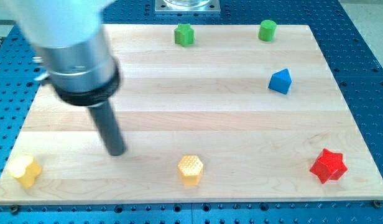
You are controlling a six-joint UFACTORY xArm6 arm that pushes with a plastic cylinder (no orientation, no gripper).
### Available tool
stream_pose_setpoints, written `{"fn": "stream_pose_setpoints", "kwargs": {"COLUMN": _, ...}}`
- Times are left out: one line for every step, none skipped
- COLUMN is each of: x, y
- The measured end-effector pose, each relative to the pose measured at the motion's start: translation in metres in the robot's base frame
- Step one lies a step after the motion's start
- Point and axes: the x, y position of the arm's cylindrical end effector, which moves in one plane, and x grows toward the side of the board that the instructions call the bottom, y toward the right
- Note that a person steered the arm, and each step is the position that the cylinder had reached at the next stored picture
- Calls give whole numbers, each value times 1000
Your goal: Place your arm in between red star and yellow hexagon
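Observation:
The red star (328,165) lies near the board's bottom right corner. The yellow hexagon (191,170) lies at the bottom edge, about the middle. My tip (117,151) rests on the wooden board (198,118), to the left of the yellow hexagon and slightly higher, far left of the red star. It touches no block. The arm's grey body covers the board's top left corner.
A yellow heart-like block (25,170) lies at the bottom left corner. A green star (184,34) and a green cylinder (267,30) sit along the top edge. A blue triangular block (280,81) sits at the right.

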Motion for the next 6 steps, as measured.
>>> {"fn": "stream_pose_setpoints", "kwargs": {"x": 0, "y": 2}}
{"fn": "stream_pose_setpoints", "kwargs": {"x": -12, "y": 3}}
{"fn": "stream_pose_setpoints", "kwargs": {"x": -14, "y": 32}}
{"fn": "stream_pose_setpoints", "kwargs": {"x": -15, "y": 101}}
{"fn": "stream_pose_setpoints", "kwargs": {"x": -14, "y": 159}}
{"fn": "stream_pose_setpoints", "kwargs": {"x": 11, "y": 207}}
